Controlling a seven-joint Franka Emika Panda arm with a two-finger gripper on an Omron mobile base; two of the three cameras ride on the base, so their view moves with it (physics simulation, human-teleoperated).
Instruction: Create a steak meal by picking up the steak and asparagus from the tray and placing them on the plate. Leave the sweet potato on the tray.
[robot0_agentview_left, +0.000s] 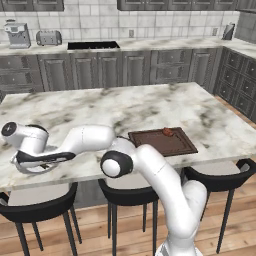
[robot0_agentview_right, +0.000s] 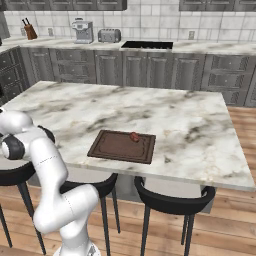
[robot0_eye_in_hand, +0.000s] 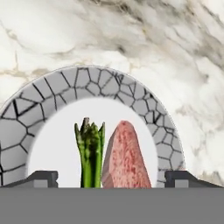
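Note:
In the hand view my gripper (robot0_eye_in_hand: 112, 179) is open, its fingertips (robot0_eye_in_hand: 42, 178) standing wide apart above the plate (robot0_eye_in_hand: 65, 85), which has a grey stone-patterned rim and a white centre. The green asparagus (robot0_eye_in_hand: 90, 153) and the pink-red steak (robot0_eye_in_hand: 127, 157) lie side by side on the plate's white centre, neither of them held. From the left base view the arm reaches far left over the plate (robot0_agentview_left: 37, 165) near the counter's front edge. The dark brown tray (robot0_agentview_left: 162, 142) (robot0_agentview_right: 121, 146) lies to the right, with the sweet potato (robot0_agentview_left: 167, 132) (robot0_agentview_right: 134, 136) at its far edge.
A marble island counter (robot0_agentview_right: 165, 115) carries everything. Black stools (robot0_agentview_left: 37, 207) stand along its near edge. Grey cabinets, a toaster (robot0_agentview_left: 48, 37) and a coffee machine (robot0_agentview_left: 18, 35) line the back wall.

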